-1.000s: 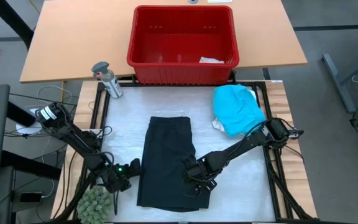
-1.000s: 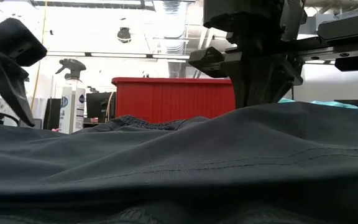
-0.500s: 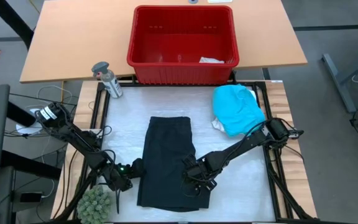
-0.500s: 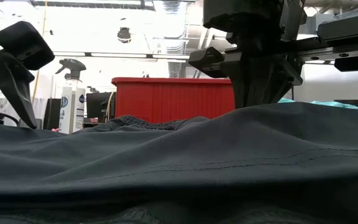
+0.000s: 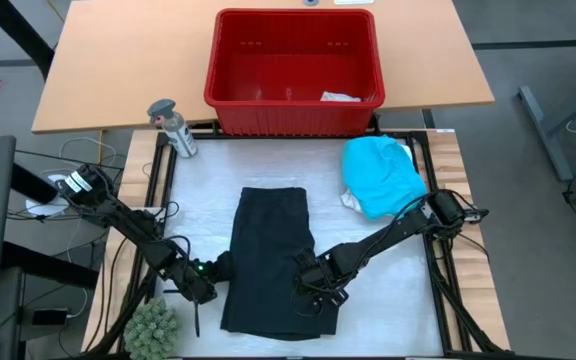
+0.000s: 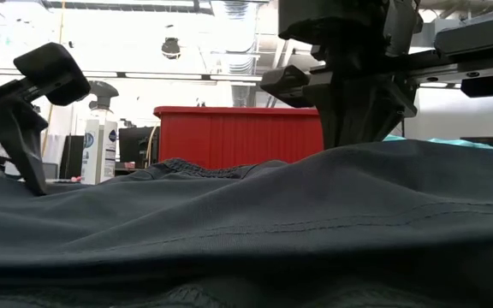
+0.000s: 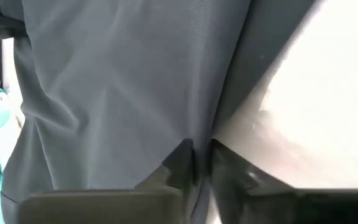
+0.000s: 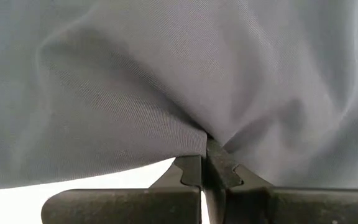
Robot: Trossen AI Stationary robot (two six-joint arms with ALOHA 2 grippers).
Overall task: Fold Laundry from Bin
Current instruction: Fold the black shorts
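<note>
Gripping the black garment [image 5: 268,260] at opposite long edges, we have the left gripper [image 5: 220,269] and right gripper [image 5: 306,275] pinched shut on cloth; its length runs toward the bin [image 5: 294,115].

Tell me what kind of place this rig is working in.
Most likely a robotics lab or workshop, not a home. The low view shows an open ceiling with strip lights behind the red bin. The high view shows a bare concrete floor and loose cables beside the two arms' framed work table.
</note>
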